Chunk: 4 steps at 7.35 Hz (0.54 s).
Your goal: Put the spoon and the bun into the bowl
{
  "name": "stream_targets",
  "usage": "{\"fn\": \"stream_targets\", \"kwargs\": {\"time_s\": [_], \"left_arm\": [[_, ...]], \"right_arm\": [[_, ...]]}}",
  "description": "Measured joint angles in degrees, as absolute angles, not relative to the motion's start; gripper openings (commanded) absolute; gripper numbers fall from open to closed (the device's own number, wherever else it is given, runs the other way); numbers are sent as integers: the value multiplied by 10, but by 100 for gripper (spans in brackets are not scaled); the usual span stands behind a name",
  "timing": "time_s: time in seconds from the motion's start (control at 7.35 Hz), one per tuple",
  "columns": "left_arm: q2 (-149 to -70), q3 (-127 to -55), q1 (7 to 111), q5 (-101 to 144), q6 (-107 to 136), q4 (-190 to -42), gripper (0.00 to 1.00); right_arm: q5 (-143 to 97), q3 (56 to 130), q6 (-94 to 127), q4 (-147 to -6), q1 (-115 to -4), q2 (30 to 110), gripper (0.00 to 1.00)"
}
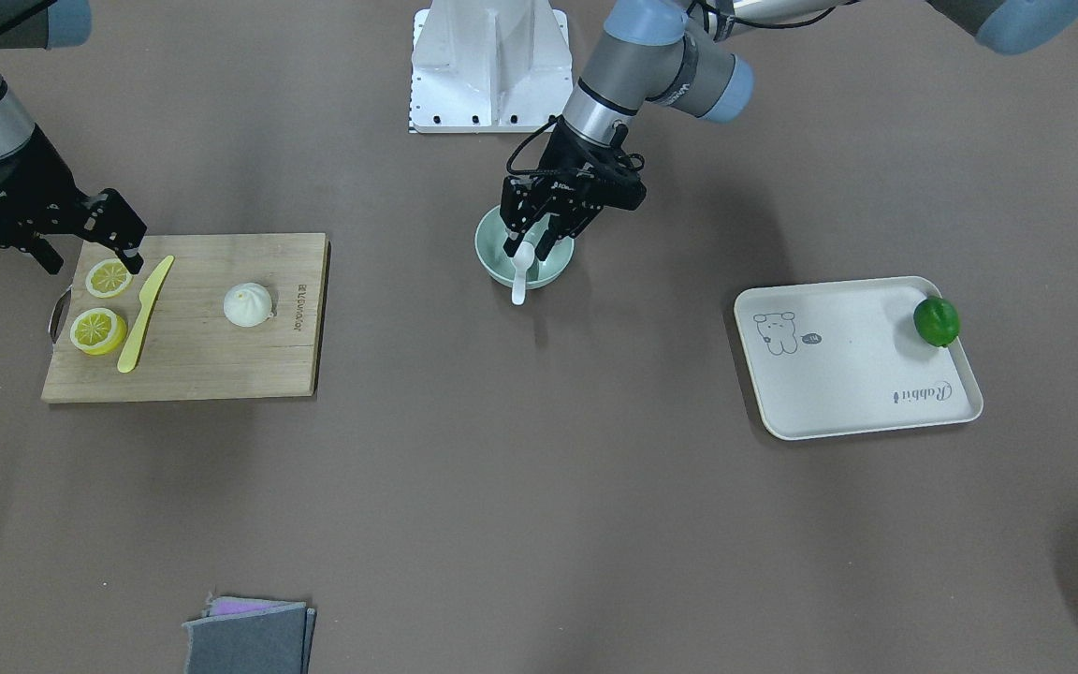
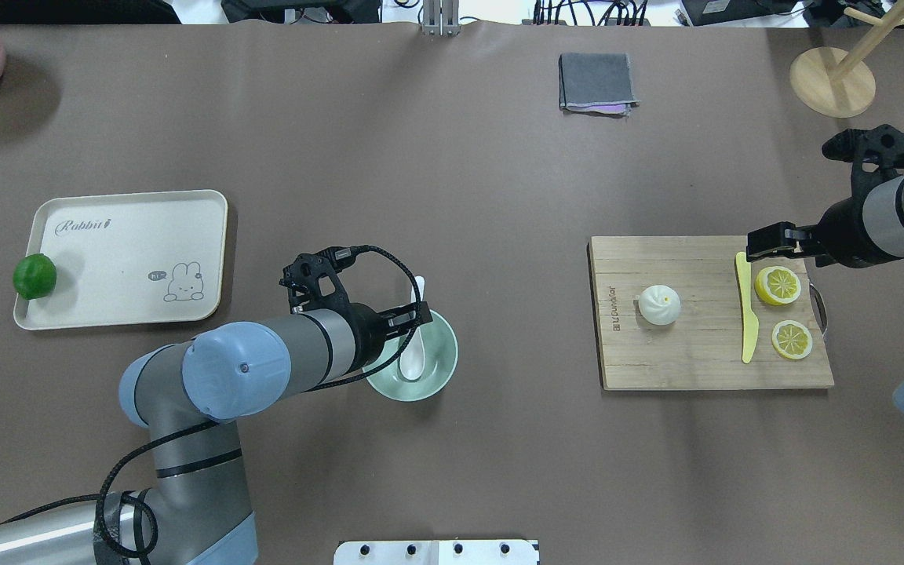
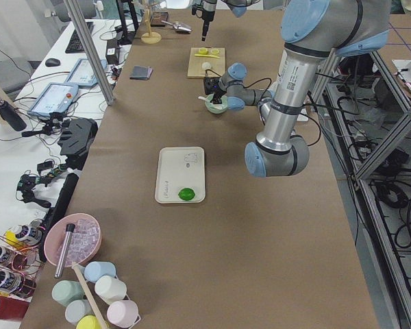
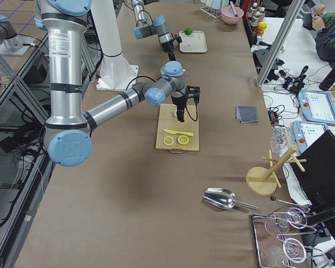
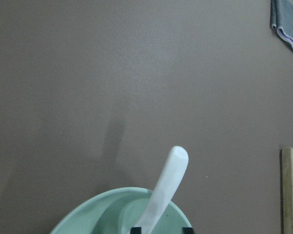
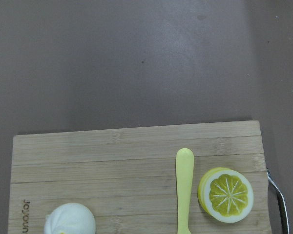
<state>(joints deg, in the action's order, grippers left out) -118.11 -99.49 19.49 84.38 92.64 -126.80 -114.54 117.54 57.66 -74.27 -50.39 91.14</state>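
Observation:
The white spoon (image 1: 519, 281) lies in the mint-green bowl (image 1: 492, 264), scoop inside and handle sticking out over the rim; it also shows in the left wrist view (image 5: 168, 180). My left gripper (image 1: 530, 245) hangs over the bowl (image 2: 440, 357), open, with its fingers either side of the spoon (image 2: 413, 362). The white pleated bun (image 1: 247, 304) sits on the wooden cutting board (image 1: 193, 370), apart from both grippers, and shows in the right wrist view (image 6: 70, 219). My right gripper (image 1: 94, 257) hovers open and empty over the board's far corner, by the lemon slices.
On the board lie a yellow plastic knife (image 1: 146, 314) and two lemon slices (image 1: 109, 278) (image 1: 97, 330). A white tray (image 1: 838, 374) holds a green lime (image 1: 936, 321). A folded grey cloth (image 1: 249, 637) lies at the table's operator-side edge. The robot base (image 1: 489, 65) stands behind the bowl.

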Motion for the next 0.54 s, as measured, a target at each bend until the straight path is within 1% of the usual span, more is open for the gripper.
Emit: {"fn": "stream_targets", "kwargs": {"time_s": [0.27, 0.54], "left_arm": [[-1162, -1017, 217, 860, 891, -1267, 98], [-1105, -1027, 301, 967, 784, -1267, 100]], "right_arm": [[-1144, 1176, 578, -744, -498, 901, 100], [-1093, 1176, 583, -751, -454, 868, 100]]}}
